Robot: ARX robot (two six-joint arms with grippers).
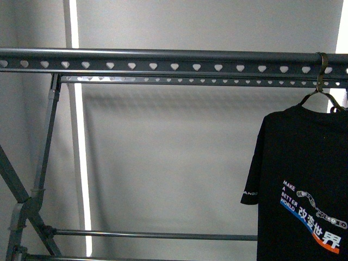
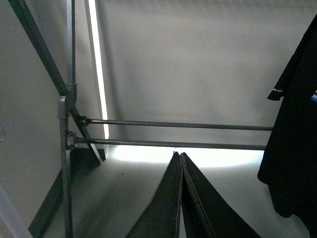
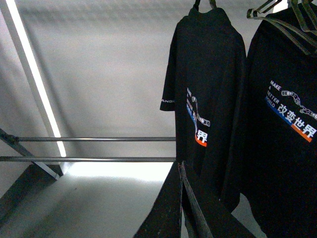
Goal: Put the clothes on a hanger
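Observation:
The dark grey rack's long rail (image 1: 163, 60) with heart-shaped holes runs across the top of the front view. A black printed T-shirt (image 1: 304, 185) hangs from it at the right on a thin hook-topped hanger (image 1: 322, 76). The right wrist view shows two such T-shirts side by side, one (image 3: 205, 94) in front and another (image 3: 287, 129) beside it. My left gripper (image 2: 180, 154) is shut and empty. My right gripper (image 3: 180, 163) is shut and empty, just below the nearer shirt. Neither arm shows in the front view.
The rack's crossed legs (image 1: 32, 201) stand at the left, with two low horizontal bars (image 2: 173, 134) across the back. A grey wall with a bright vertical light strip (image 1: 81, 163) lies behind. The rail's left and middle stretch holds no garment.

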